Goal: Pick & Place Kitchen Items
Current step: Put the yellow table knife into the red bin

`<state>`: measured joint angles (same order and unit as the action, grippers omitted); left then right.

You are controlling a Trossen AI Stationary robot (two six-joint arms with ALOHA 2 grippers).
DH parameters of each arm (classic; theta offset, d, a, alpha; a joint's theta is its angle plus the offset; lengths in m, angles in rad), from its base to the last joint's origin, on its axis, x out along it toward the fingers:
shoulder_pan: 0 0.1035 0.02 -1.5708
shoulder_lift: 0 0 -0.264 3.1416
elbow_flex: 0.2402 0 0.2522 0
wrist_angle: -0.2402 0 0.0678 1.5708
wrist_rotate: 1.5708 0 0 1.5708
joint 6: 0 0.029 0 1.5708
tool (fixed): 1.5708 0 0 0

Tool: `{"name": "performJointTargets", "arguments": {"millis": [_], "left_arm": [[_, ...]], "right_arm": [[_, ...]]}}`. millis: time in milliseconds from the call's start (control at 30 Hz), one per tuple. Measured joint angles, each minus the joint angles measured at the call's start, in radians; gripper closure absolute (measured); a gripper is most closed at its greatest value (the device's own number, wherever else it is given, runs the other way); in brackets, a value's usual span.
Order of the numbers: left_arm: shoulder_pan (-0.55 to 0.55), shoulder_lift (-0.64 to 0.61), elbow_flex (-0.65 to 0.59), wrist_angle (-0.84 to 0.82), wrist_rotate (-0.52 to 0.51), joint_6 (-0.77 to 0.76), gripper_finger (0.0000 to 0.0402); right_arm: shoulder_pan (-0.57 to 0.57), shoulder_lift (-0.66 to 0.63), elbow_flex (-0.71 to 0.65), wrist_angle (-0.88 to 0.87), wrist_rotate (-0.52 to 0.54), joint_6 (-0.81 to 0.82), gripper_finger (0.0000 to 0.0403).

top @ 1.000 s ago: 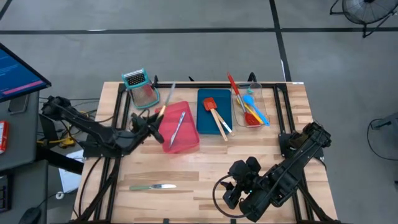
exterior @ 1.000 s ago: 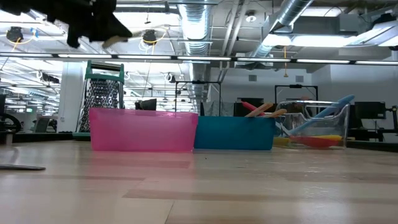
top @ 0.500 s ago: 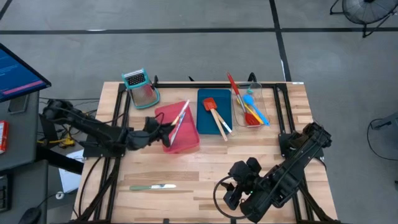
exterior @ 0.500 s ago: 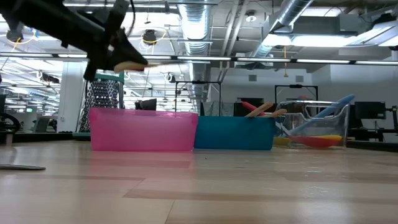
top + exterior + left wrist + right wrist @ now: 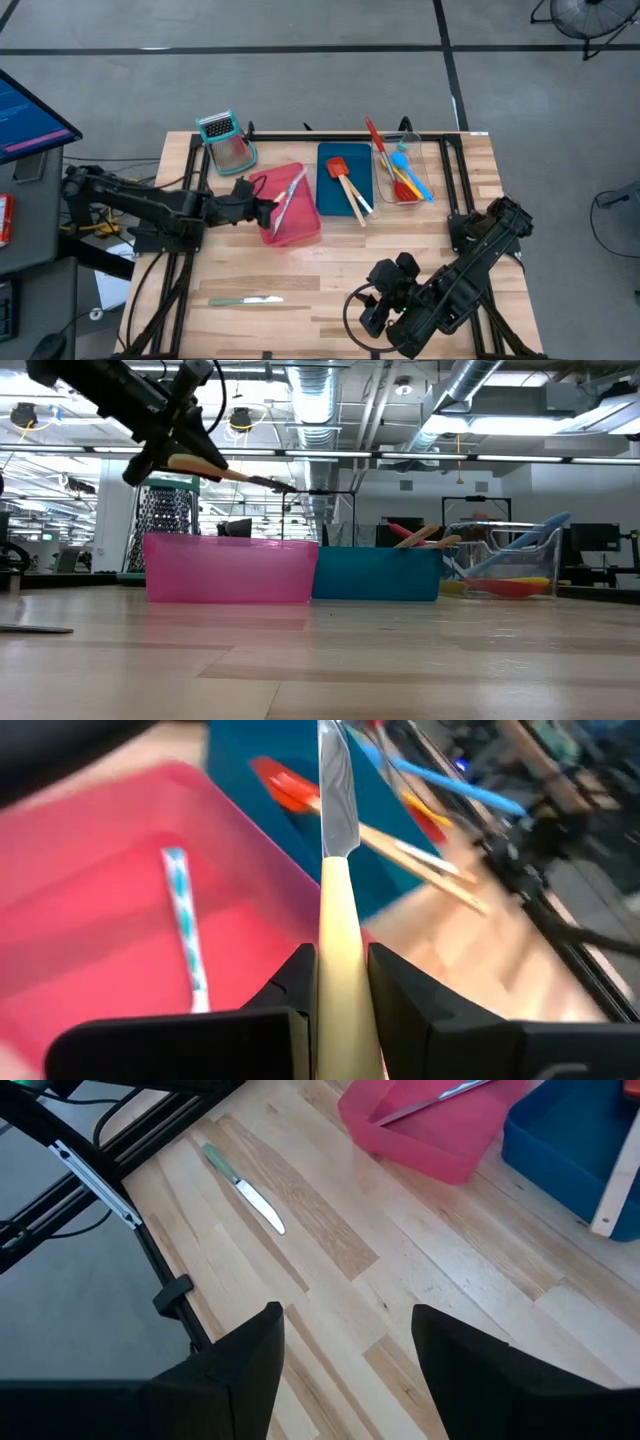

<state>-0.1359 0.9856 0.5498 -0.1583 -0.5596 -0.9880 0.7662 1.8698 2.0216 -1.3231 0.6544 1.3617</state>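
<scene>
My left gripper (image 5: 258, 206) (image 5: 180, 452) is shut on a cream-handled knife (image 5: 337, 840) and hovers over the left side of the pink tray (image 5: 305, 236). The blade (image 5: 270, 483) reaches out over the tray toward the blue tray (image 5: 322, 195). A second knife with a patterned handle (image 5: 186, 925) lies flat on the pink tray's floor. A green-handled knife (image 5: 245, 300) (image 5: 246, 1188) lies flat on the table near the front left. My right gripper (image 5: 345, 1350) (image 5: 370, 312) waits open above the table's front right, nothing between its fingers. My left gripper pinches the knife's cream handle (image 5: 338, 935) between its two fingers (image 5: 292, 988). The knife runs along the fingers, blade leading and pointing away from the gripper. It comes in from the table's left, slanting downward. The knife is lifted clear above the pink tray.
The blue tray holds red and grey spatulas (image 5: 345, 185). A clear tray (image 5: 425, 185) at the far right holds red, yellow and blue spoons. A teal-framed grater (image 5: 228, 140) stands at the far left. Bare wood (image 5: 330, 275) lies across the table's front.
My left gripper has moved toward the table's right, over the pink tray, and rolled its wrist. The held knife has swung from pointing toward the far edge to pointing right toward the blue tray, and its tip has dipped. The grip stays shut.
</scene>
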Motion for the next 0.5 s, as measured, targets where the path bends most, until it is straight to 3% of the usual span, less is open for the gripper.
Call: {"name": "performJointTargets", "arguments": {"millis": [167, 500], "left_arm": [[0.011, -0.004, 0.048, -0.136, -0.051, -0.042, 0.0353], [0.02, 0.098, 0.046, -0.157, -0.062, -0.015, 0.0353]], "right_arm": [[0.0, 0.0, 0.0, 0.0, 0.0, -0.007, 0.0187], [0.0, 0.0, 0.0, -0.001, 0.0, -0.011, 0.0187]]}}
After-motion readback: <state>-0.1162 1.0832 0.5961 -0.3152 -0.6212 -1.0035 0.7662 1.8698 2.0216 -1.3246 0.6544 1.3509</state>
